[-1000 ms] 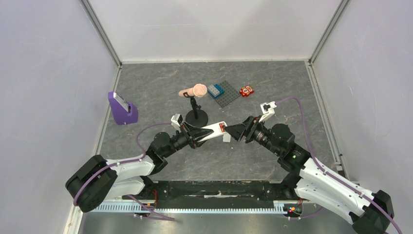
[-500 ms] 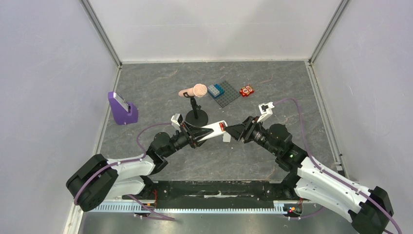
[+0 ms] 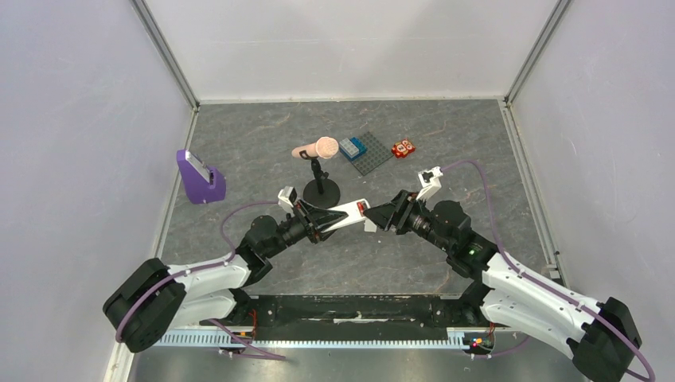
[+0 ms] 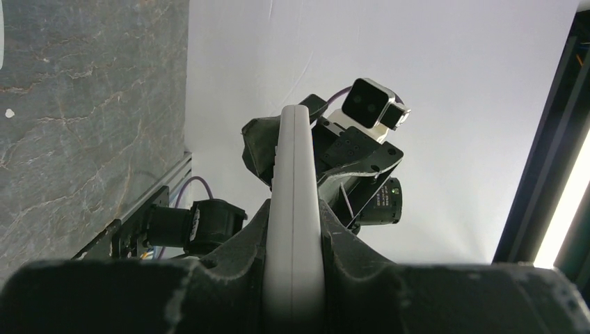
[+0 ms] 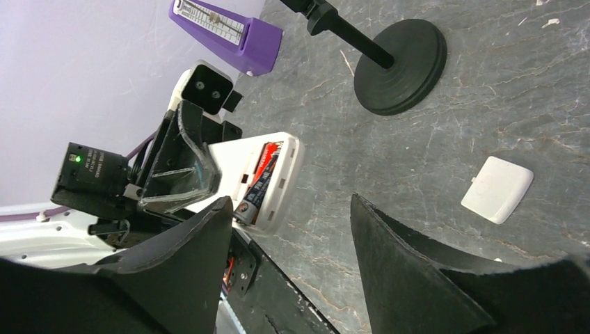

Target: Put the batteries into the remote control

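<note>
My left gripper [image 3: 318, 219] is shut on the white remote control [image 3: 344, 212] and holds it above the table, its free end toward my right arm. The left wrist view shows the remote edge-on [image 4: 293, 202] between the pads. In the right wrist view the remote [image 5: 286, 167] has its back compartment open, with a red-orange battery [image 5: 267, 158] and a black battery [image 5: 252, 200] lying in it. My right gripper [image 3: 376, 220] is open and empty at the remote's free end, its midpoint [image 5: 289, 209] just below the compartment.
The small white cover piece [image 5: 497, 189] lies on the table right of the remote. A microphone on a black round stand [image 3: 322, 189] stands just behind the remote. A purple metronome [image 3: 199, 177] is at the left. A grey baseplate [image 3: 372, 155] and a red block [image 3: 403, 148] sit at the back.
My right arm has shifted a little to the left, its open gripper still at the remote's end. The left gripper and the remote have stayed in place.
</note>
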You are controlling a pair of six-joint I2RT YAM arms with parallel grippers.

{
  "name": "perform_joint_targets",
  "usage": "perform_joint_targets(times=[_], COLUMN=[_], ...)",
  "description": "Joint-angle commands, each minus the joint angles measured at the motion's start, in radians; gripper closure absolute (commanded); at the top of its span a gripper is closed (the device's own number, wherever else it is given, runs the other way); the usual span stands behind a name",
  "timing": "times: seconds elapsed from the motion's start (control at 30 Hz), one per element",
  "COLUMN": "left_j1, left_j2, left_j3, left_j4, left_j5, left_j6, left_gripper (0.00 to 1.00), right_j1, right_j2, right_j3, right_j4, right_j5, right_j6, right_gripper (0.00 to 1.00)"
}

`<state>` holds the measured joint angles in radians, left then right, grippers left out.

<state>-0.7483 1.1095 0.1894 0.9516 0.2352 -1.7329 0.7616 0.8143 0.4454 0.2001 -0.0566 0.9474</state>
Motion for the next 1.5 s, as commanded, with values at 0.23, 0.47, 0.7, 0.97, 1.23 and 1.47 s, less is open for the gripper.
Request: perform_joint_targets(times=[0.23,0.47,0.7,0.97,1.23,1.47], left_j1=[0.0,0.0,0.0,0.0,0.0,0.0], left_j2=[-0.07,-0.071,-0.071,-0.077,-0.077,-0.071], left_j3=[0.016,0.014,0.013,0.01,0.013,0.024], left_j4=[-0.076,-0.073,-0.059,-0.048,-0.031,-0.025], left_j5=[-0.017,-0.017,-0.008,-0.001,0.007,0.042], left_j6=[0.092,0.085,0.067,0.067,0.067,0.097], left_gripper=[0.98,0.98,0.98,0.98,0.98,0.98], right_j1=[-0.01,-0.013,-0.015,-0.016,-0.015,-0.016], right_j2=[-0.055,-0.02,-0.011,0.03,0.057,0.085], right_j3=[0.019,0.011,-0.005,-0.005,-0.007,-0.003], right_j4=[0.009,0.031,0.033,0.058,0.057,0.063], right_j5=[-0.019,-0.053,-0.051,-0.07,-0.071,-0.085], right_j6=[0.005,0.007,0.009,0.019,0.018,0.019], right_gripper=[0.33,0.43,0.57,0.64,0.71,0.76])
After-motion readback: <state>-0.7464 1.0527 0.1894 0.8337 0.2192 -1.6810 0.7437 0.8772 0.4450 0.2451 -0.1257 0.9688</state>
